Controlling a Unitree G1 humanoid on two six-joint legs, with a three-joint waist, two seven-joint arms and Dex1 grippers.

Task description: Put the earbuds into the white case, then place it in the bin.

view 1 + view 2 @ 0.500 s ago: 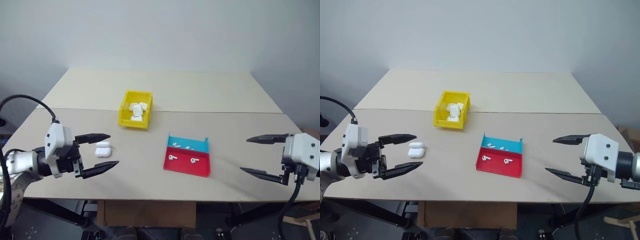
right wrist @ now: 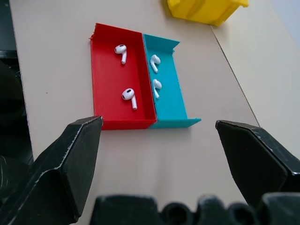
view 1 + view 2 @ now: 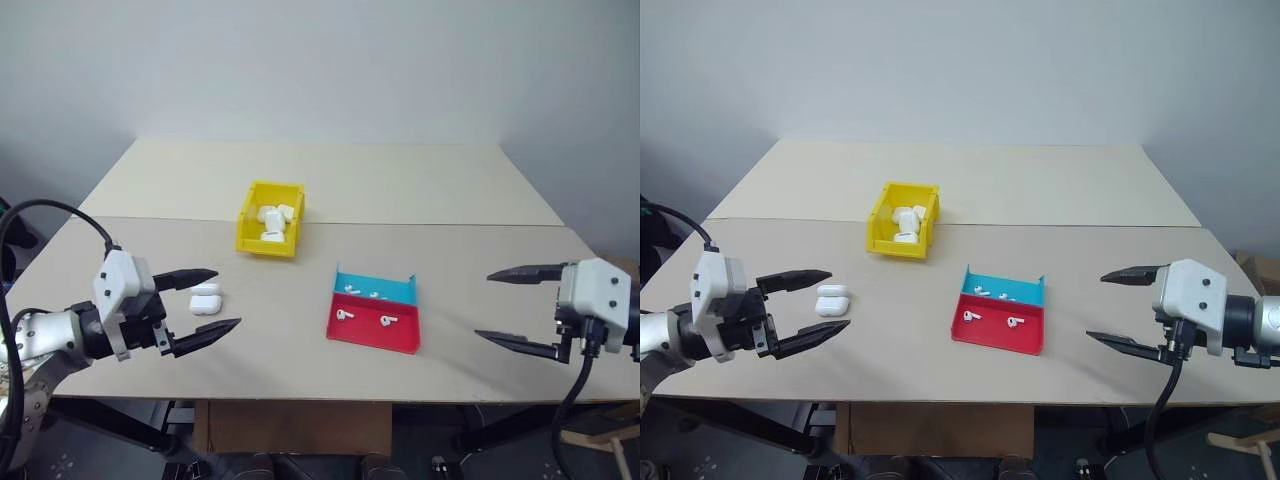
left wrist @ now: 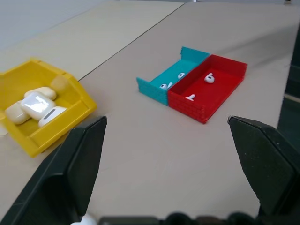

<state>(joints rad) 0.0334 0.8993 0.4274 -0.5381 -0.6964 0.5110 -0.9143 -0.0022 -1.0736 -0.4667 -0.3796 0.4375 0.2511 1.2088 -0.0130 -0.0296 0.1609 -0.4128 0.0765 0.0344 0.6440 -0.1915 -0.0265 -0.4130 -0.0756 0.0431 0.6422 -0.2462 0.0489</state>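
Earbuds [image 2: 128, 96] loose in red-blue tray [image 3: 373, 330], right of yellow bin [image 3: 270, 219]; tiny, slick, light, so pinch by stems. White case [image 3: 205, 299] left of tray, seemingly open. Left gripper [image 3: 205, 303] and right gripper [image 3: 508, 306] fingers spread, empty.

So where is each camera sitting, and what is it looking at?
Left eye and right eye views: on the head, looking forward and down at the table; both arms show, with the open left gripper beside one open white case and the open right gripper.
Left wrist view: on the left wrist, facing the yellow bin and the tray; its two fingers show.
Right wrist view: on the right wrist, facing the tray and four earbuds; its two fingers show.
Shared: every view shows the tray and the bin.
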